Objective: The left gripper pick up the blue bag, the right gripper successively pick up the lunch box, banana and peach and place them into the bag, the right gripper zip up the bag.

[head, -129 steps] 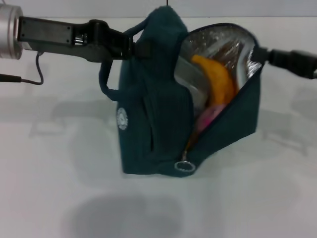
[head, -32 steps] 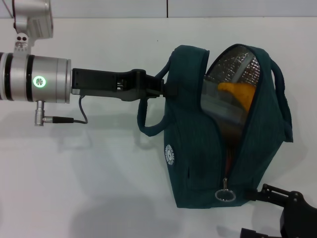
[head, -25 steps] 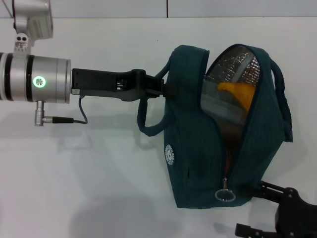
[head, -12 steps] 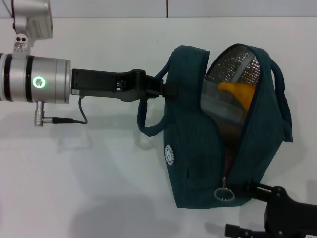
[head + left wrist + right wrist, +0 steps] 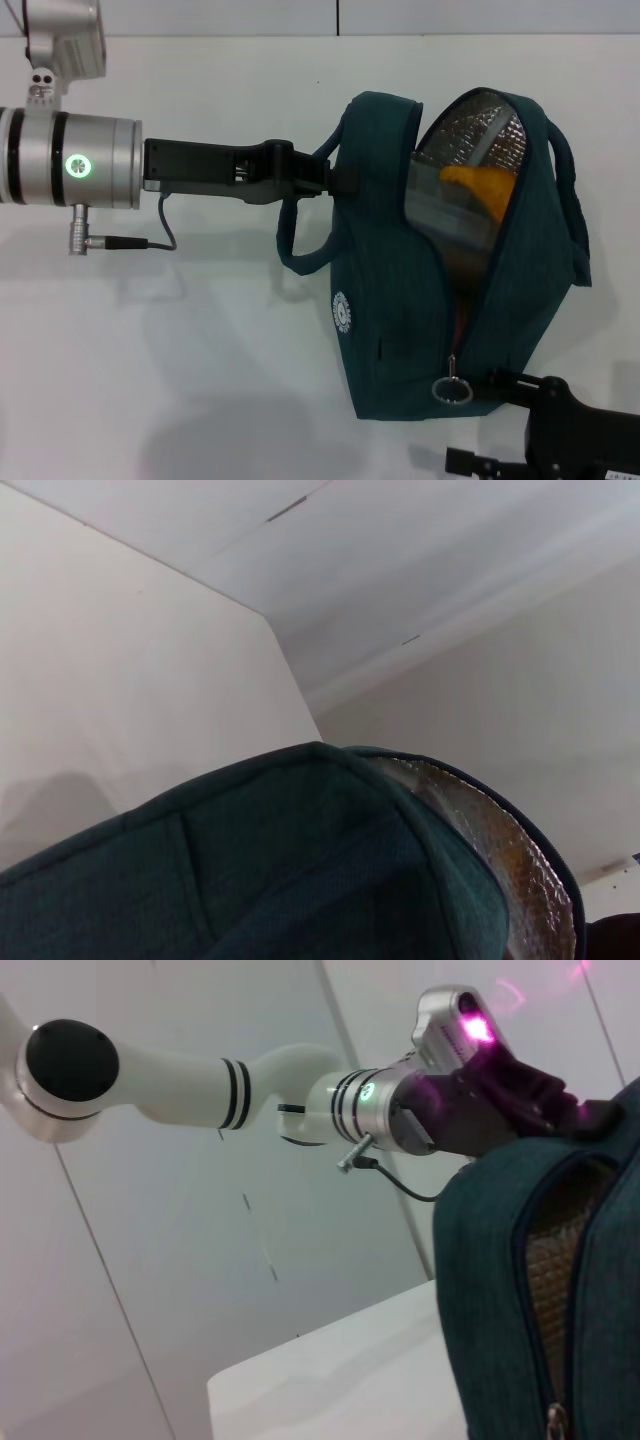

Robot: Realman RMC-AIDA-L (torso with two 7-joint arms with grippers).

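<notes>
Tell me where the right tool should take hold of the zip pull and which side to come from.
Grip the metal ring of the zip pull, which hangs free at the low end of the open zip on the blue bag. Come from the robot's right, level with the ring, where the right tool already sits beside it. The left tool holds the bag by its upper left side, which should steady the pull.

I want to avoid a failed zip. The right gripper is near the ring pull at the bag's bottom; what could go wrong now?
1. The ring pull is small and hangs loose; the right gripper may miss it.
2. The blue bag is held only at its top by the left gripper, so pulling may swing it.
3. The banana sits near the open edge and might block the zip.
</notes>
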